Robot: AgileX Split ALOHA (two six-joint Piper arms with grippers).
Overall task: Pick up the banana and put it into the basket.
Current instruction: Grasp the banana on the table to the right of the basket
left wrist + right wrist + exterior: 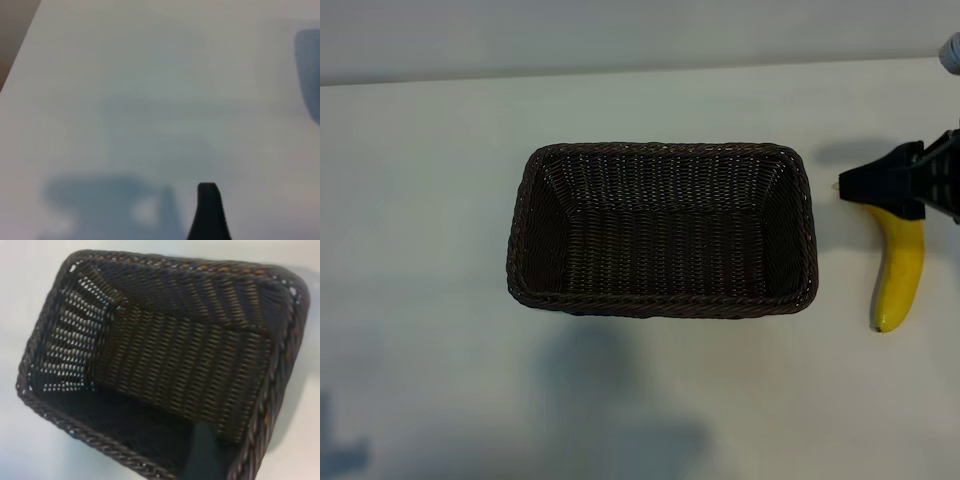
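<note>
The dark brown wicker basket (660, 150) stands in the middle of the white table with nothing in it. To its right lies the yellow banana (900, 270), lengthwise, apart from the basket. My right gripper (892, 186) reaches in from the right edge and hovers over the banana's far end, hiding it. It is open and holds nothing. In the right wrist view one dark finger (202, 455) shows in front of the basket (100, 440); the banana is out of that view. My left gripper is outside the exterior view; one finger (209, 210) shows over bare table.
The white table (420, 250) stretches wide to the basket's left and front. Arm shadows fall across the near side. The table's far edge (620, 72) meets a grey wall.
</note>
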